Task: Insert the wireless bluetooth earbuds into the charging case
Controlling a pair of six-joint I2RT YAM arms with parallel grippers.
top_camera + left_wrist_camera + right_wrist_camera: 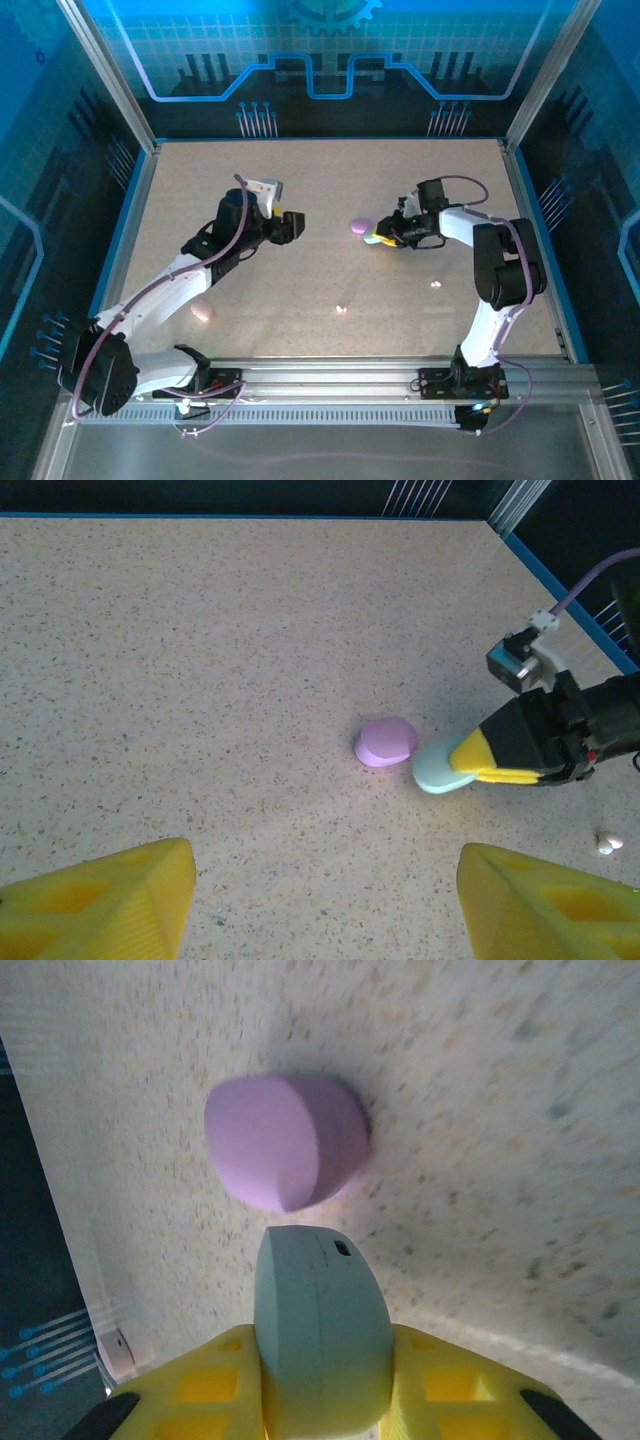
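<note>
Now, over to the right gripper (325, 1400): clamped on a pale mint-green, pebble-shaped plastic case (320, 1310), pinched across its flanks with the rounded nose poking forward; likely gripped that way to leave the front end free for opening; hard to say whether lifted or resting on the speckled beige tabletop (200, 660); parked just beside a lilac pebble-shaped plastic case (386, 741), with a sliver of gap in the right wrist view. Meanwhile, hovering opposite and well apart from both cases: the left gripper (325, 890), spread wide and carrying nothing, aimed straight at the pair; probably poised to help prise a lid or fetch a bud. And down on the bare table, near the right arm, clear of either case: the wireless bluetooth earbuds (606, 844), tiny pale whitish bits, untouched; not yet seated in any case. Seemingly early going, then; lid first, buds after; fiddly picking ahead with bits that small.
</note>
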